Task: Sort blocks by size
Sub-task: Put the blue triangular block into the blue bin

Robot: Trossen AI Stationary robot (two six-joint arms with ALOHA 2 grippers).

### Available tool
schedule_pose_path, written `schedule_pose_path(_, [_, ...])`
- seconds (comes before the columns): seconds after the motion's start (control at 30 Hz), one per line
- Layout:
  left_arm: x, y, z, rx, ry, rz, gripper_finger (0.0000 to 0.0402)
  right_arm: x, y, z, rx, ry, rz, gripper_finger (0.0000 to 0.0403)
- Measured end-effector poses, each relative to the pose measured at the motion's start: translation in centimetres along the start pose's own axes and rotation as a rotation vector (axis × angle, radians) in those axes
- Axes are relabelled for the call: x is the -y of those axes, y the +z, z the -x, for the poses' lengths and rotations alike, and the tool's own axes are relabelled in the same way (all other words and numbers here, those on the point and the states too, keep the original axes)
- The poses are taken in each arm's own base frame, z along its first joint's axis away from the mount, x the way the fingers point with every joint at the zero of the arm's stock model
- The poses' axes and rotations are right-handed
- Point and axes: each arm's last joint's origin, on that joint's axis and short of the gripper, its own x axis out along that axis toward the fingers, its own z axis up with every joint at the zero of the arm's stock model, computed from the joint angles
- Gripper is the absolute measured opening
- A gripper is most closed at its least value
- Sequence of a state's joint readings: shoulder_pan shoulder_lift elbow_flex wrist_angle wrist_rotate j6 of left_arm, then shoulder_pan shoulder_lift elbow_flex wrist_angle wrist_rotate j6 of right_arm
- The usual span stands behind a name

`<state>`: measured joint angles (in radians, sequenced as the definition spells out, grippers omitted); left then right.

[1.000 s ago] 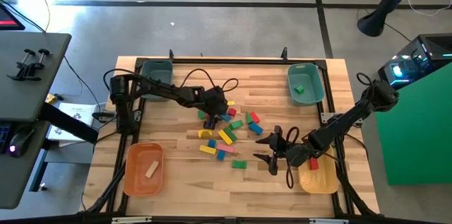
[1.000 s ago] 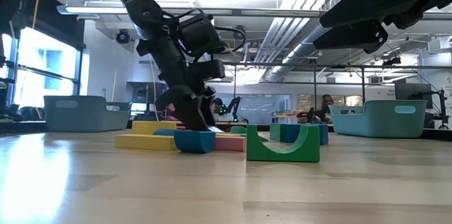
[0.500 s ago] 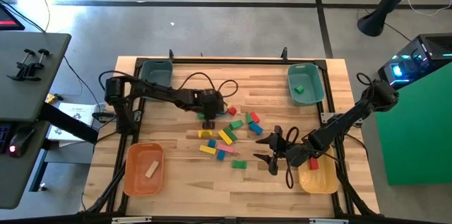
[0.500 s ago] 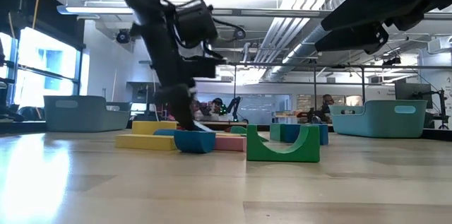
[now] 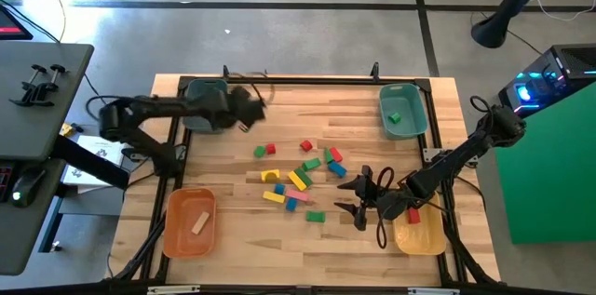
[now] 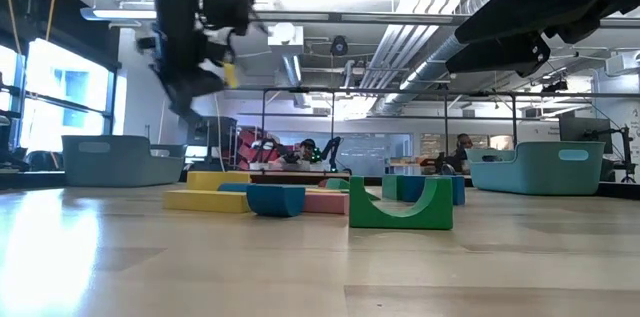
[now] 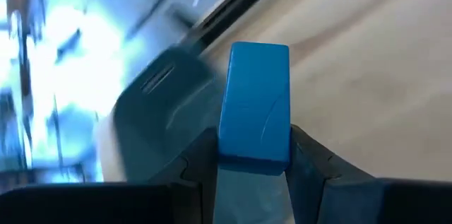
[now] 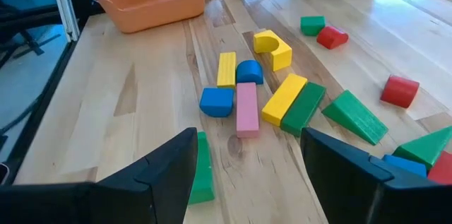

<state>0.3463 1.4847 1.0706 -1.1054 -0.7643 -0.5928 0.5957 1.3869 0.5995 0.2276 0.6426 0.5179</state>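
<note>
The blocks lie loose on the middle of the table; in the right wrist view they show as a pile of bars, half rounds and wedges. My left gripper is raised beside the far-left teal bin and is shut on a blue block. In the low view this gripper hangs high above the table. My right gripper stands open near the table's right side, pointing at the pile, its fingers with nothing between them. My left gripper pinches the blue block between its two fingers, which lie on two opposite side faces at the block's near end. The rest of the block sticks out past the fingertips. The block is lifted clear of the table.
A teal bin at the far right holds a green block. An orange bin at the near left holds a wooden block. A yellow bin at the near right holds a red block. Bare wood lies between the pile and the left bins.
My left gripper has risen from the block pile and swung toward the table's far left, up to the teal bin, rolling its wrist on the way. It now carries the blue block clear of the table.
</note>
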Motion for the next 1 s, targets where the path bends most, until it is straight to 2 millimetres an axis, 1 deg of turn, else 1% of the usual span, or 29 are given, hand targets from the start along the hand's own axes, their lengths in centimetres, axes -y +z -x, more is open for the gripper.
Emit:
schedule_pose_path(0.1, [-3.0, 0.5, -1.6, -0.124, -0.037, 0.136, 0.0098, 0.0, 0.0, 0.0, -0.001, -0.001, 0.001, 0.0248])
schedule_pose_path(0.17, [-4.4, 0.8, -3.0, -0.216, -0.091, 0.193, 0.0098, 0.0, 0.0, 0.0, -0.001, -0.001, 0.002, 0.0248])
schedule_pose_path(0.23, [-5.4, 1.1, -4.3, -0.273, -0.115, 0.223, 0.0098, 0.0, 0.0, 0.0, -0.002, -0.001, 0.002, 0.0248])
schedule_pose_path(0.37, [-6.5, 1.1, -6.7, -0.371, -0.137, 0.252, 0.0098, 0.0, 0.0, 0.0, -0.003, -0.002, 0.004, 0.0248])
schedule_pose_path(0.5, [-6.5, 1.1, -8.0, -0.432, -0.157, 0.25, 0.0098, 0.0, 0.0, 0.0, -0.004, -0.002, 0.005, 0.0248])
schedule_pose_path(0.7, [-5.5, 1.1, -9.7, -0.491, -0.131, 0.213, 0.0098, 0.0, -0.1, 0.0, -0.006, 0.001, 0.004, 0.0248])
schedule_pose_path(1.0, [-4.5, 0.7, -12.8, -0.602, -0.09, 0.177, 0.0098, 0.0, -0.1, 0.0, -0.008, 0.004, 0.003, 0.0248])
